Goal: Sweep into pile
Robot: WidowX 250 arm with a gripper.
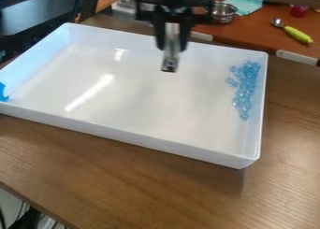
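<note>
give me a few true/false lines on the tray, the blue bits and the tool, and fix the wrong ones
1. The blue bits lie near the tray's right-hand wall, as pictured. True.
2. The tool hangs directly above the blue bits. False: it is well to their left in the picture.
3. The tray sits on a wood-grain table. True.
4. The blue bits are spread evenly across the tray. False: they form a long, narrow cluster.

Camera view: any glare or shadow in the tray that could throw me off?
Camera view: a long glare streak crosses the left half of the tray floor, with a smaller glint near its back wall; faint, soft shading mid-floor; the blue pieces lie by the right wall, away from both glints.
</note>
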